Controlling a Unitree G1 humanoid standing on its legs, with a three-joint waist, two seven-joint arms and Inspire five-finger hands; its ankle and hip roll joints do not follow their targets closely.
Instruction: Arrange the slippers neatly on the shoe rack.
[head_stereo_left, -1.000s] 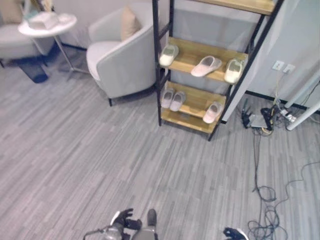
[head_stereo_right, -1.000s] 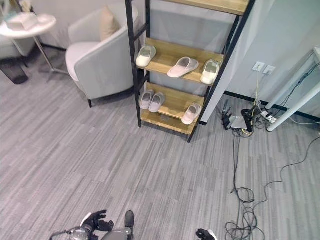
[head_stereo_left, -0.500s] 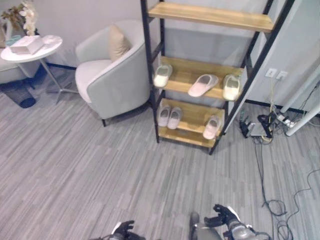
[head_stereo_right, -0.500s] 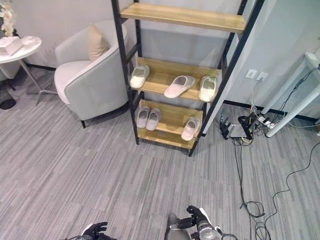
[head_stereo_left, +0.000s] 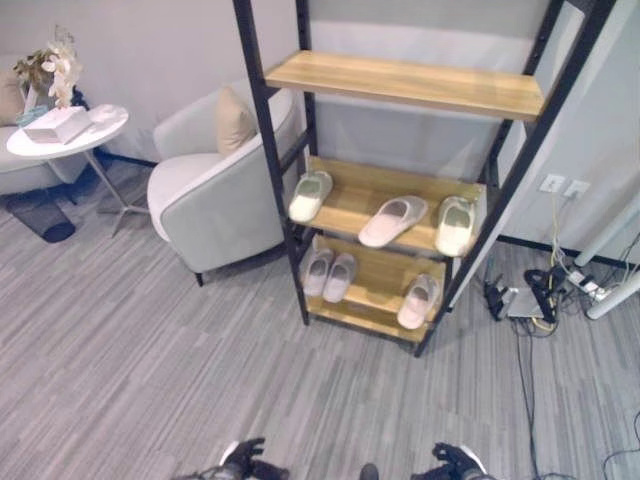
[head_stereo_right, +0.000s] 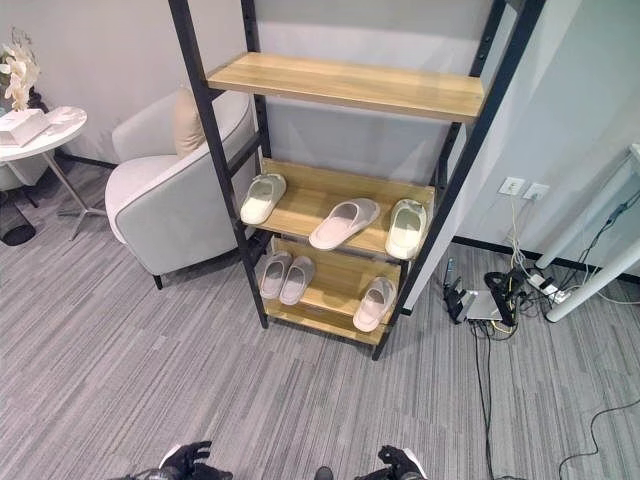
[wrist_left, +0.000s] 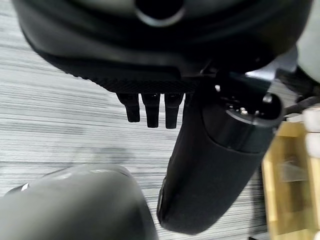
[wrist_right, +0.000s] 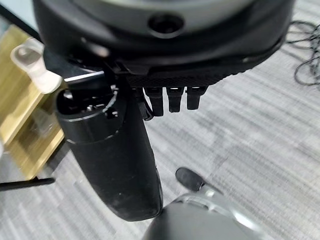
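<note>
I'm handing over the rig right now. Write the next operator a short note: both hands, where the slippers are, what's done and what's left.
Left hand and right hand hang low, well short of the rack; both are open and hold nothing.
Middle shelf: one greenish slipper at the left end, a pink one lying at an angle, another greenish one at the right end.
Bottom shelf: a pink pair side by side, a single pink slipper apart to the right.
Top shelf is bare.
Done: all slippers are on the rack.
Left: probably pairing them up and straightening the angled one.
</note>
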